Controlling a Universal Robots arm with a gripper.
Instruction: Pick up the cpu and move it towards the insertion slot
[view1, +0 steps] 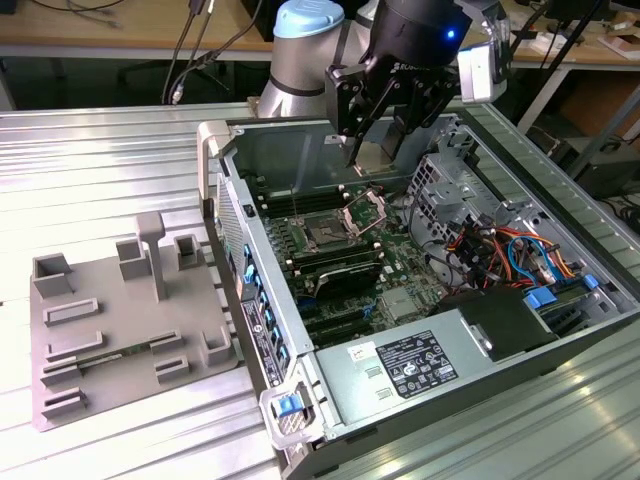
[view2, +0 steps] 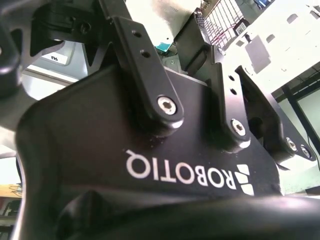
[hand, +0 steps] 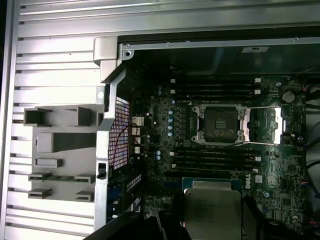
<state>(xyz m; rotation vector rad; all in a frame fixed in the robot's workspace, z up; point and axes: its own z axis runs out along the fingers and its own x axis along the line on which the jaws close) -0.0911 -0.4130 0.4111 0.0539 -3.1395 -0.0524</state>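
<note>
Pincer: the black pincer (view1: 375, 150) hangs over the open case (view1: 590, 330), its fingers (view1: 352, 125) pinching the cpu (view1: 377, 152) by two opposite edges.
Cpu: held in the air above the board, well apart from it; in the first wrist view its pale metal top (hand: 212, 212) faces the camera, dark fingers at both sides.
Cpu pose: square, so no long axis; in the exterior view it hangs tilted between the fingers, not level with the board.
Slot: the slot (view1: 328, 234) lies open on the green board (view1: 400, 270), dark square in a steel frame; in the first wrist view (hand: 220, 122) its bracket (hand: 275, 125) is swung away to one side, with a thin lever.
Cpu to slot: apart, not touching; the slot lies below the cpu, toward the exterior view's left.
Around the slot: long black memory slots (hand: 215, 86) run on both sides of it.
Inside the case: a drive cage (view1: 445, 185) stands just beside the pincer on the exterior view's right, with coloured cables (view1: 500, 250) and a power supply (view1: 420, 365) nearer the camera.
Outside the case: a grey tray (view1: 110, 330) with raised blocks lies on the ribbed metal table (view1: 100, 160), at the exterior view's left.
In the way: nothing lies over the slot's opening.
</note>
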